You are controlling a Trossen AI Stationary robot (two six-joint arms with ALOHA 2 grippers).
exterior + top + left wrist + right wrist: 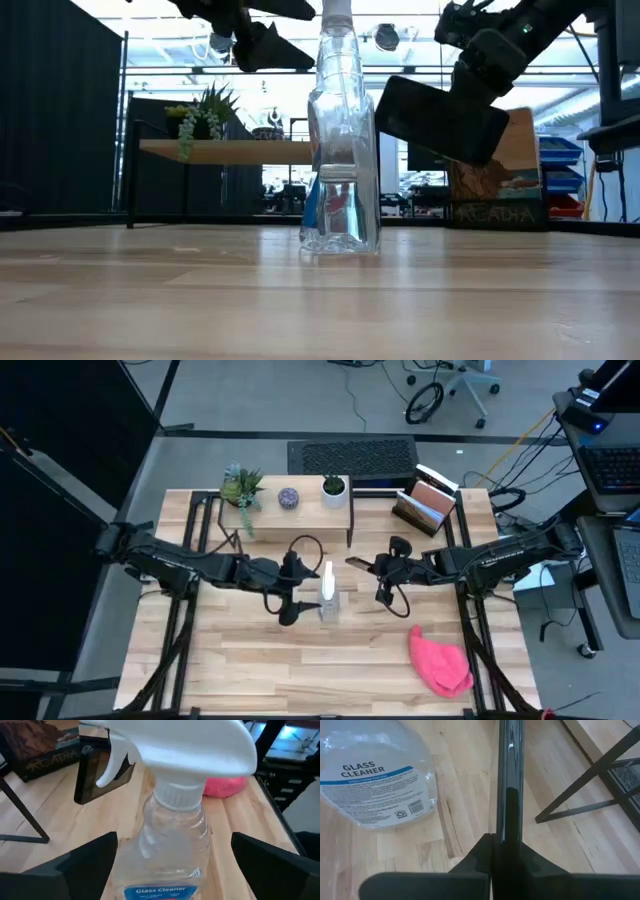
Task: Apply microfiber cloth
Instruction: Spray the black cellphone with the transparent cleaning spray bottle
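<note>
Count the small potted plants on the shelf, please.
3: the leafy plant at the shelf's left end, the purple plant in the middle, the white-pot plant at the right. None seems hidden.

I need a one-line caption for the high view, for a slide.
Left gripper open beside spray bottle; right gripper holds smartphone; pink cloth untouched.

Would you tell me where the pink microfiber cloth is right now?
In the high view the microfiber cloth lies untouched on the table's near right part, nearer than the right tool, well apart from the spray bottle.
</note>
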